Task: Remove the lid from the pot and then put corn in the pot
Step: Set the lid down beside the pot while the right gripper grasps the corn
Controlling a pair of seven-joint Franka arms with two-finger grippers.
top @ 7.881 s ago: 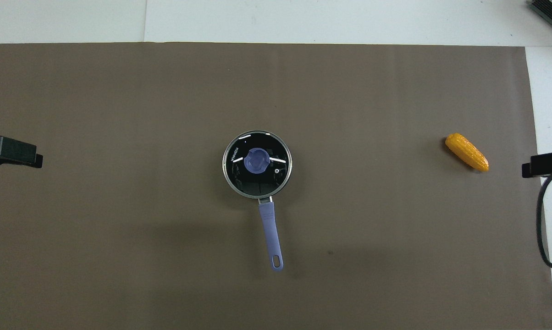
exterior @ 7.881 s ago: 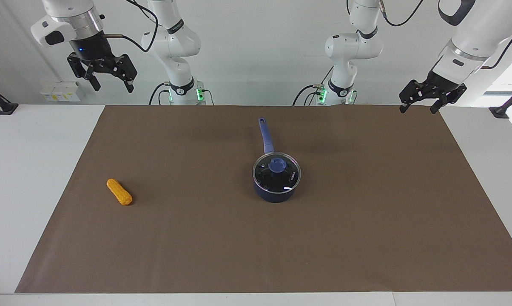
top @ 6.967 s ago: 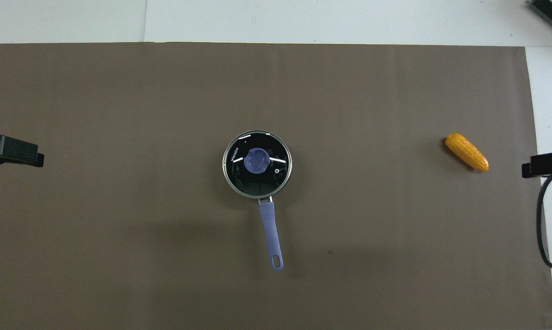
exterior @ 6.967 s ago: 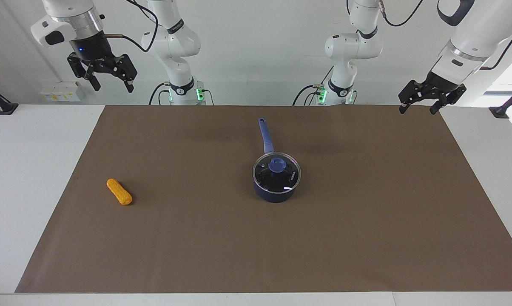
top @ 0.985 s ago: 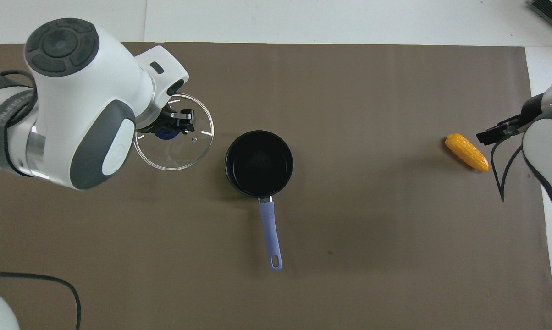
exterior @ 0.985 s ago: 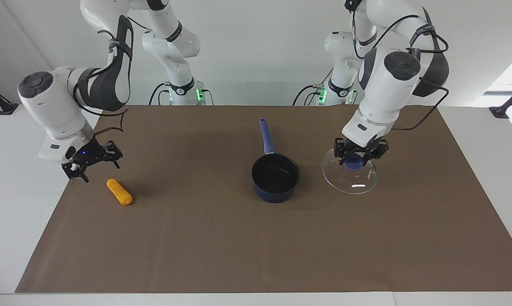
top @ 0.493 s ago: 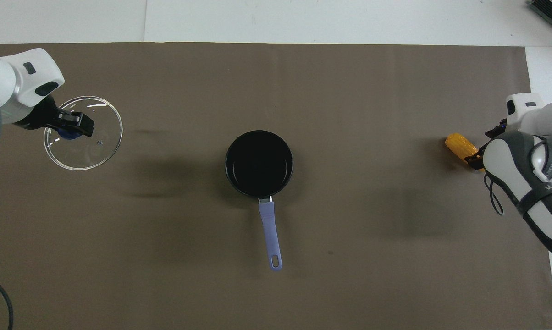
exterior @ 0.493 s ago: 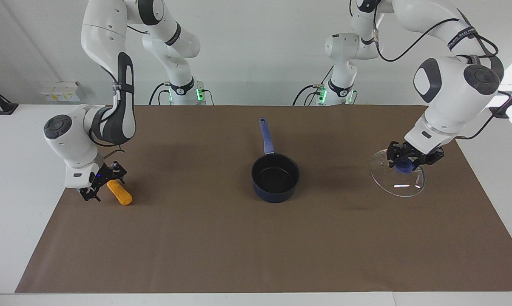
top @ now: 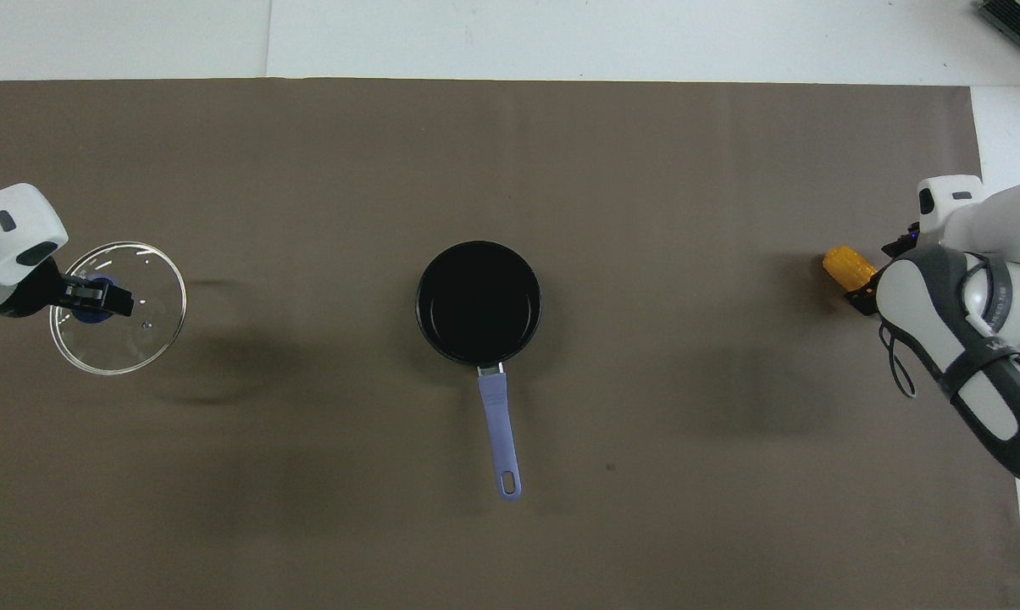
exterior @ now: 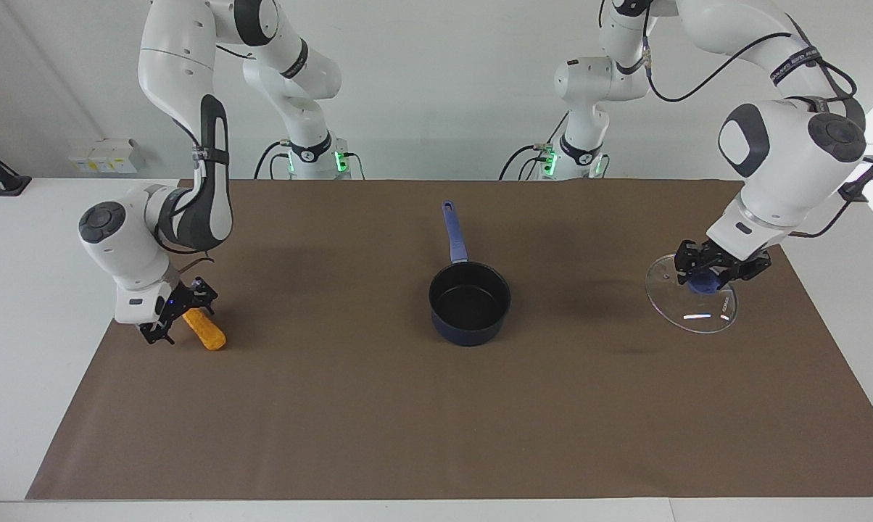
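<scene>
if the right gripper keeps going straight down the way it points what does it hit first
Most likely the corn. The right gripper is open and points down with its fingers either side of the cob's end nearer the robots; the brown mat lies just beneath. Whether it touches yet I cannot tell.

The left gripper (exterior: 712,278) hung clamped at its arm's end; the right gripper (exterior: 179,317) stood low, jaws spread.

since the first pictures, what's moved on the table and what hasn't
The left gripper took the lid by its blue knob, lifted it off the pot and carried it to the left arm's end of the table, where it holds it shut well above the mat. The right gripper came down, open, around one end of the corn. The pot, now uncovered, and the corn lie where they were.
</scene>
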